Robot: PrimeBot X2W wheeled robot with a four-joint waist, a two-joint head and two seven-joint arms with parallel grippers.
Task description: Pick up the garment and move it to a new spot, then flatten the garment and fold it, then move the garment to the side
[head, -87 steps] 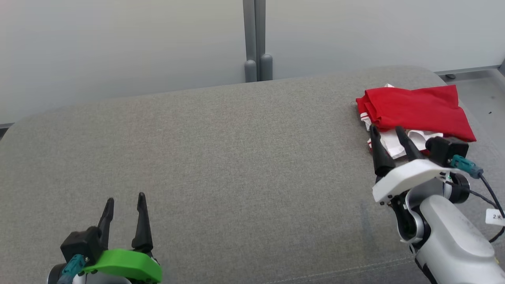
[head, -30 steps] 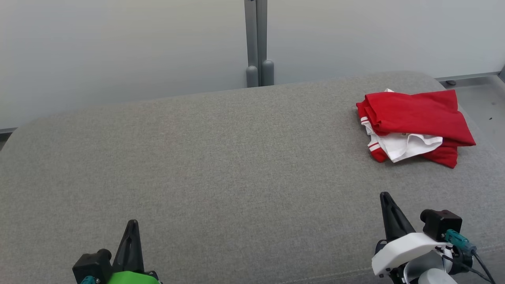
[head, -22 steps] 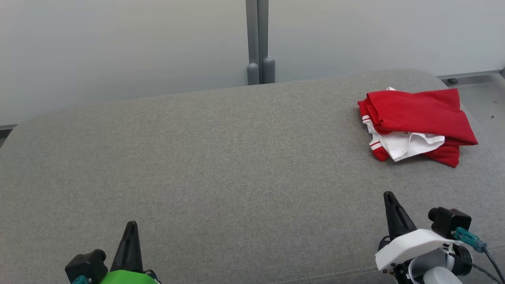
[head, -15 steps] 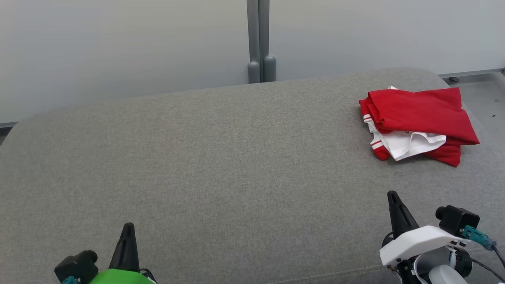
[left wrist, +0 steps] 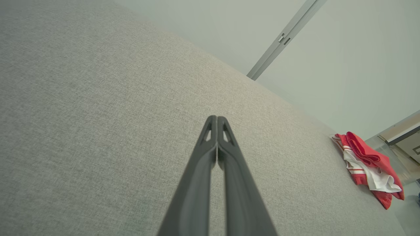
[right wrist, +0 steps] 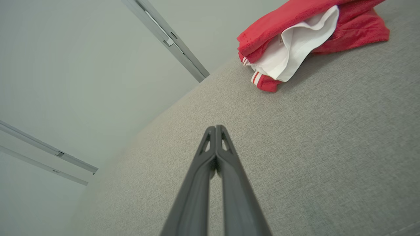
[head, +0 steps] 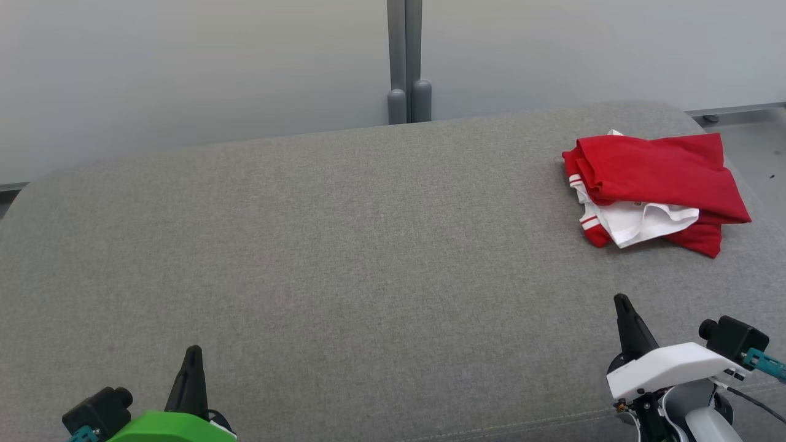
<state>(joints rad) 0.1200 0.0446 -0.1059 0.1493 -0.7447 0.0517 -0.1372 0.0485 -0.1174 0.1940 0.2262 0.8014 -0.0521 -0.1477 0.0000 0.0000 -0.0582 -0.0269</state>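
**Main worry: losing the fold at the edge**

Both arms sit low in my head view. The left claw [head: 193,355], on its green mount at the lower left, has its two dark fingers pressed together with nothing between them. The right claw [head: 621,301], on its white mount at the lower right, is likewise pressed together and empty. Each wrist view shows its finger pair meeting at the tips over bare fabric.

The red-and-white folded cloth garment [head: 657,181] lies in the upper right of the head view, on the grey woven-fabric cushion [head: 368,245]. It is well apart from both claws, with the right one the nearer. I judge the job as good as done, with the garment folded and set to the side.

What bothers me is where it rests. Its right-hand end lies near where the cushion rounds off toward the pale floor [head: 758,141] at the frame's right edge. On that curve a soft bundle could creep or tip over if anything nudges it.

The fold itself looks loose. A white panel with striped trim pokes out from under the red top layer along the near side. In the right wrist view, where the garment [right wrist: 279,29] sits at the top right, the layers gape a little.

If I sent the right claw back in to tidy it, the closed tips could catch that white flap. That would drag the layers open or push the bundle toward the drop. A wide swing of the right forearm could do the same.
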